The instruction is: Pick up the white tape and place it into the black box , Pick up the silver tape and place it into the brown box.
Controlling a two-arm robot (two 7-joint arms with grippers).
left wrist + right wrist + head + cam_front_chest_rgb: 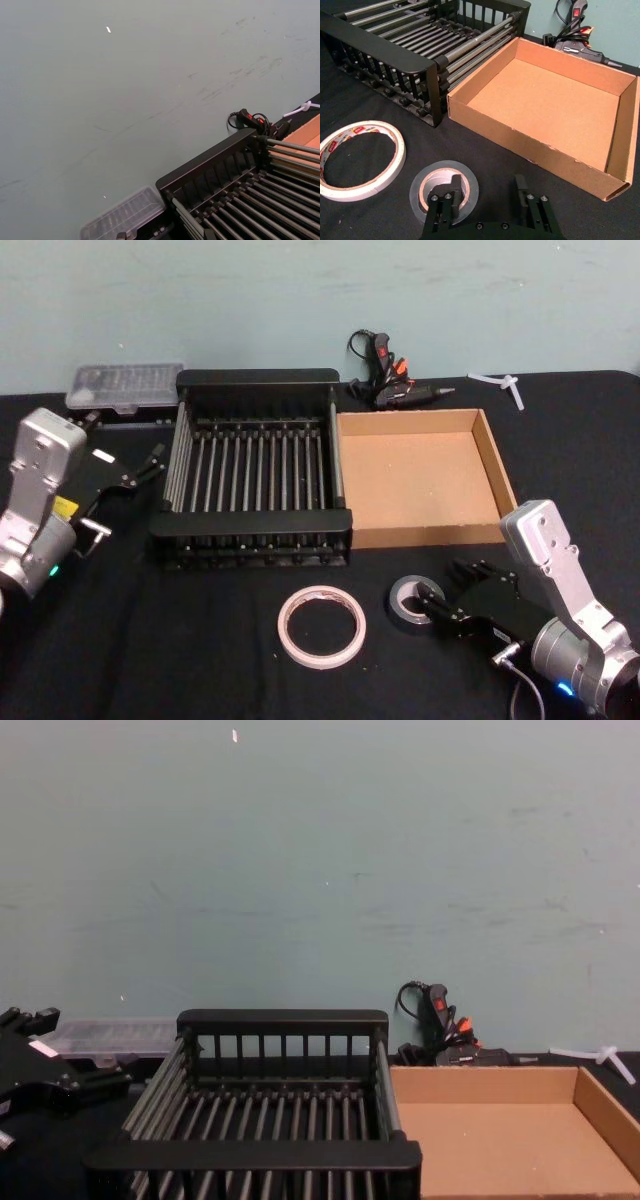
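On the near edge of the black table, the right gripper sits low with its fingers spread wide, one fingertip in the hole of the silver tape and the other outside the roll, not closed on it. Just to the left, the white tape lies flat (red printed marks show on its inner ring in the right wrist view). Beyond both rolls, the black box and the brown box stand side by side, walls touching. The left gripper hovers beside the black box's left wall; its fingers are open. A glue gun rests against the far wall.
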